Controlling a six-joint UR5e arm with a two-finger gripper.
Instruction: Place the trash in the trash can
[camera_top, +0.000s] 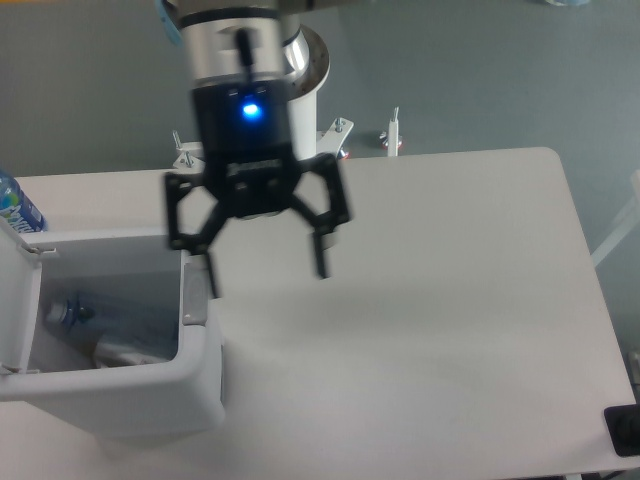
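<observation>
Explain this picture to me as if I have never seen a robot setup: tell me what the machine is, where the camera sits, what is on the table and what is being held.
There is one view, from a fixed camera looking down at a white table from the front. The dark device with a blue light is the gripper, the two-fingered "hand" at the end of a robot arm that rises from a white post behind the table. Its fingers are spread open and hold nothing; it hangs above the table just right of the trash can. That is the white bin at the lower left, its lid flipped up. Inside lies a crushed bottle, with something pale under it that I cannot make out. At the far left edge, behind the bin, part of another bottle with a blue label shows.
</observation>
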